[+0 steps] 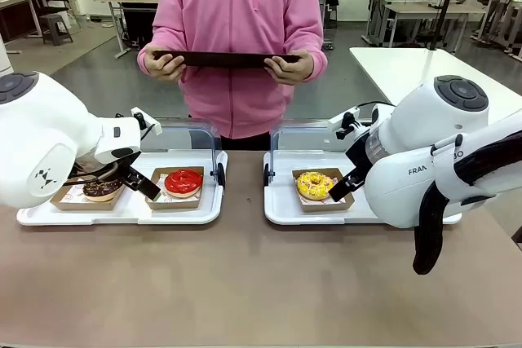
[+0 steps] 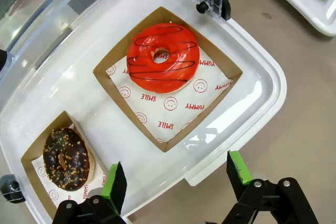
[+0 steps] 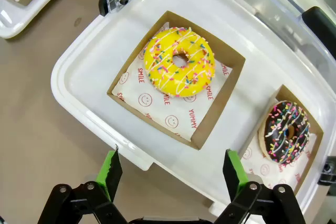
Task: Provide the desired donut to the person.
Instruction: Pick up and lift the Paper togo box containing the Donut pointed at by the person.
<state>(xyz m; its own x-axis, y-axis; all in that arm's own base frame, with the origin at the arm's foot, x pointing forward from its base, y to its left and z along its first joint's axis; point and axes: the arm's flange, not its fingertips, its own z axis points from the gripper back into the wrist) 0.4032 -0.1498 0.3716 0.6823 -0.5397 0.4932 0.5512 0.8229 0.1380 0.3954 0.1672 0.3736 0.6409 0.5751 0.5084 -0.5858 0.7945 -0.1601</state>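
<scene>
Lying beside red donut (image 2: 181, 72): chocolate donut (image 2: 77, 153) | lid hinge (image 2: 214, 3) near

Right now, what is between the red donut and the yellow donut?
The front view shows the left tray's rim, a bare strip of table, then the right tray's rim.

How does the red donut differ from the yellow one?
The red donut has smooth glaze with thin dark lines; the yellow donut has white drizzle and coloured sprinkles. The red donut sits in the left tray; the yellow donut in the right tray. Both lie flat in open brown boxes on smiley-printed paper.
</scene>
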